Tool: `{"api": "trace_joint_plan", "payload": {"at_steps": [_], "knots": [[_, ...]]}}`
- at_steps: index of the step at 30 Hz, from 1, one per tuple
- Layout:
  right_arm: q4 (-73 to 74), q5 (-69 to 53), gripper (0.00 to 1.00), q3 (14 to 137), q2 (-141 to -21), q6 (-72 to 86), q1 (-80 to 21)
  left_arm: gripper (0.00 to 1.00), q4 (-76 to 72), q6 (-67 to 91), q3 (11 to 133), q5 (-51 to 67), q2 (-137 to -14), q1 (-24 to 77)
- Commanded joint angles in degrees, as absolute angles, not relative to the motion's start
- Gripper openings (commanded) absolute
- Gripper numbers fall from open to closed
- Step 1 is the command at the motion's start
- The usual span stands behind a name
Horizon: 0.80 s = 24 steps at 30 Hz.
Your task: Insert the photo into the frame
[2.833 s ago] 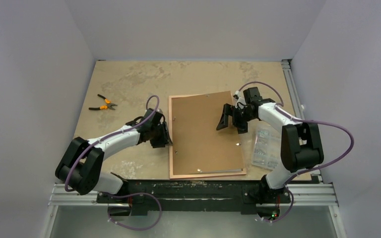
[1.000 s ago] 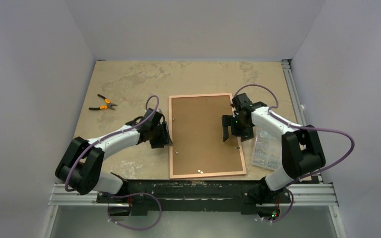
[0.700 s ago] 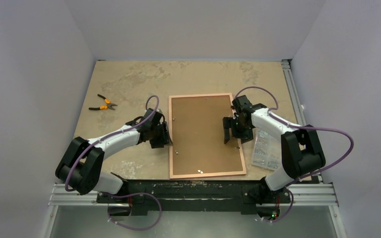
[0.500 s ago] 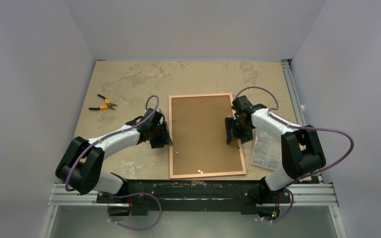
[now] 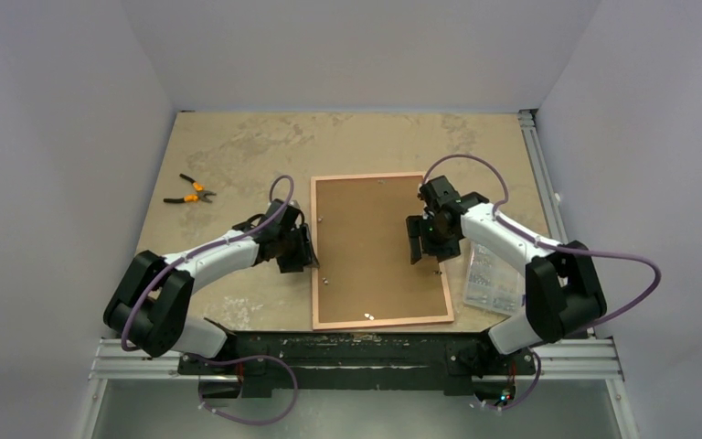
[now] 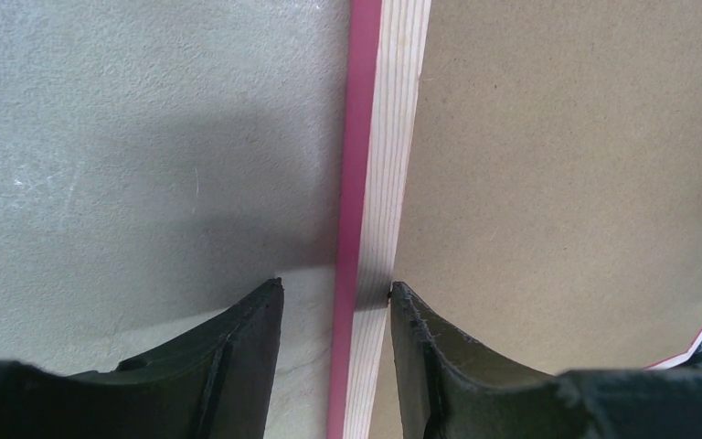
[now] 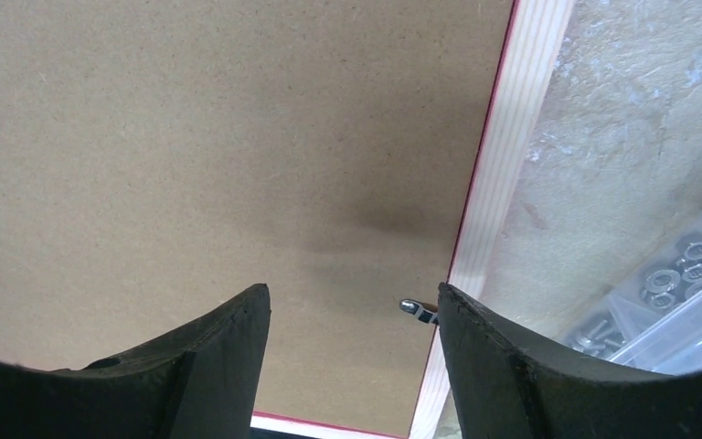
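The frame (image 5: 314,274) lies back up on the table, its tan rail (image 6: 379,137) edged in pink. A brown backing board (image 5: 370,247) lies flat inside it. The photo is hidden. My left gripper (image 5: 307,249) straddles the frame's left rail, open: in the left wrist view (image 6: 336,291) the right finger touches the rail's inner edge and the left finger stands clear of the pink side. My right gripper (image 5: 420,240) hangs open over the board beside the right rail (image 7: 512,137), nothing between its fingers (image 7: 353,294). A small metal tab (image 7: 416,309) pokes out by its right finger.
A clear compartment box of metal hardware (image 5: 492,274) lies just right of the frame, also visible in the right wrist view (image 7: 686,293). Orange-handled pliers (image 5: 189,190) rest at the far left. Aluminium rails run along the table's right and near edges.
The backing board, earlier tilted up on its right side, now lies flat in the frame. The right gripper let go, came down over the board's right part and narrowed its jaws. The left arm has not moved.
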State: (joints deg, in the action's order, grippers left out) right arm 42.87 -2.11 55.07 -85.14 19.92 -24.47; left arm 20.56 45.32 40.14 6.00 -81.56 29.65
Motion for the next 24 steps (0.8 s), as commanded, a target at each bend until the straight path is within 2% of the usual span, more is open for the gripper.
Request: {"api": "trace_joint_plan", "payload": {"at_steps": [1, 6, 13, 16, 20, 24], "knots": [[42.4, -0.2, 0.65, 55.6, -86.8, 20.9, -25.0, 0.46, 21.1, 44.5, 38.7, 3.2, -84.6, 29.7], [42.8, 3.2, 0.65, 54.4, -88.3, 21.2, -25.0, 0.46, 21.0, 44.6, 38.7, 3.2, -84.8, 29.7], [44.3, 1.6, 0.64, 54.4, -90.0, 21.8, -26.0, 0.45, 20.4, 45.2, 38.4, 3.9, -84.8, 29.7], [45.0, 1.5, 0.61, 53.9, -90.5, 22.2, -26.9, 0.45, 19.8, 45.7, 38.3, 4.5, -84.8, 29.7], [46.5, 1.7, 0.51, 53.7, -91.9, 22.9, -28.2, 0.44, 19.8, 46.0, 38.6, 4.5, -84.8, 29.7], [47.6, 3.2, 0.48, 53.7, -93.3, 23.6, -29.6, 0.43, 21.0, 46.4, 39.0, 3.6, -84.9, 29.6]]}}
